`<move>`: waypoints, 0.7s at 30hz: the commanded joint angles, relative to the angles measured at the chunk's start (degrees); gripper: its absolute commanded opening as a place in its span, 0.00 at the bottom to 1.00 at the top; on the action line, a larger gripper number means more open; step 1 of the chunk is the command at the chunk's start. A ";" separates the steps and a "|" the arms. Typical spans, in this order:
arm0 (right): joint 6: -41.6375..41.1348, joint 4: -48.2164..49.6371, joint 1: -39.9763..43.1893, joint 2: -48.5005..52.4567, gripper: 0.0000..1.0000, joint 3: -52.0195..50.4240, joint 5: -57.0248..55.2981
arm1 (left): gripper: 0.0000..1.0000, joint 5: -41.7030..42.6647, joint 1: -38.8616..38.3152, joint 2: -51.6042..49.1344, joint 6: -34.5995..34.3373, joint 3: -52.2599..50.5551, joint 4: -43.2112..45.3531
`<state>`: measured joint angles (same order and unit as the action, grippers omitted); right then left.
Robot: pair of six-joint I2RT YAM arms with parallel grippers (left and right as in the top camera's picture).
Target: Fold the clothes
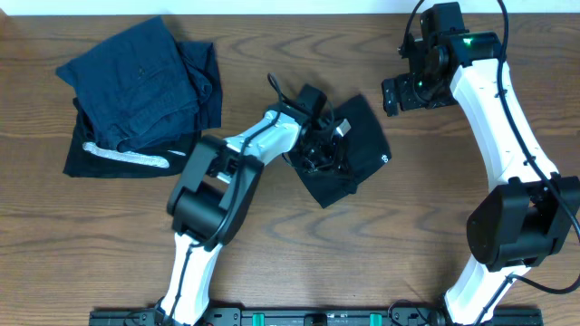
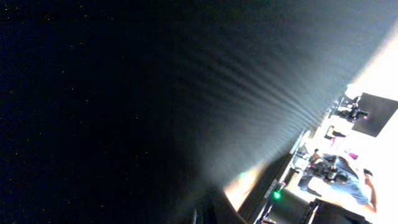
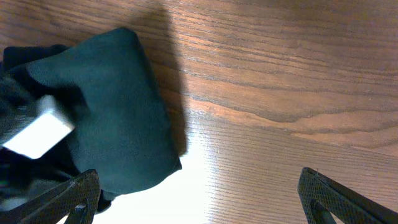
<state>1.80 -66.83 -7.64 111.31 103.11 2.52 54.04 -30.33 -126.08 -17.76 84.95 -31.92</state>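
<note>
While left arm [image 1: 237, 154] leans over it, black top [image 1: 367, 136] lies in middle of table [image 1: 435, 235], folded into small lumpy square, tiny white logo [image 1: 384, 159] at right corner. Left gripper [image 1: 324, 149] down on top, jaws closed; cannot tell if cloth pinched. Arm hides top's left part. Right gripper [image 1: 391, 95] off to right, jaws wide, holding nothing. Blue clothes pile [image 1: 145, 81] on black piece with white stripe [image 1: 118, 156], far left.

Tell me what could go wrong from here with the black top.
The left gripper is shut right in the black top; pulling away may drag the fold open. The right gripper is open and off the cloth, so nothing pins it. The navy pile lies near the left arm, which might snag it.
</note>
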 commanded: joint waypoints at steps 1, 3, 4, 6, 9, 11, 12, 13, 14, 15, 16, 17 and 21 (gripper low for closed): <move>0.61 -0.02 0.07 -0.37 0.99 0.59 -0.63 | 0.48 -6.29 1.36 8.83 0.66 0.15 -0.17; 0.61 -0.02 0.07 -0.37 0.99 0.57 -0.61 | 0.80 -10.71 1.75 11.72 4.07 0.15 -0.44; 0.61 -0.02 0.07 -0.37 0.99 0.59 -0.63 | 0.94 -13.09 2.03 13.25 6.45 0.15 -0.98; 0.61 -0.02 0.07 -0.37 0.99 0.57 -0.63 | 0.98 -16.65 2.62 15.87 9.68 0.15 -1.70; 0.61 -0.02 0.07 -0.37 0.99 0.57 -0.63 | 0.98 -20.52 3.69 19.26 15.19 0.15 -1.62; 0.61 -0.02 0.07 -0.37 0.99 0.57 -0.63 | 0.98 -26.43 3.98 20.20 17.66 0.15 -1.66; 0.61 -0.02 0.07 -0.37 0.99 0.59 -0.63 | 0.98 -30.82 3.96 20.13 18.05 0.13 -1.66; 0.61 -0.02 0.07 -0.37 0.99 0.57 -0.63 | 0.98 -33.29 3.93 19.65 18.58 0.13 -1.66; 0.61 -0.02 0.09 -0.37 0.99 0.57 -0.63 | 0.98 -33.99 3.82 19.32 19.26 0.13 -1.66; 0.61 -0.02 0.07 -0.37 0.99 0.57 -0.63 | 0.98 -34.18 3.61 18.58 20.90 0.13 -1.70; 0.61 -0.02 0.07 -0.37 0.99 0.57 -0.63 | 0.98 -34.21 3.50 17.97 21.90 0.13 -1.70; 0.61 -0.02 0.09 -0.37 0.99 0.57 -0.61 | 0.98 -34.23 3.41 17.18 23.17 0.13 -1.68; 0.61 -0.02 0.07 -0.37 0.99 0.57 -0.61 | 0.98 -38.27 3.41 13.81 24.83 0.13 -0.26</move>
<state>1.80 -66.83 -7.64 111.31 103.11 2.52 21.69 -26.81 -109.36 3.38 84.82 -32.82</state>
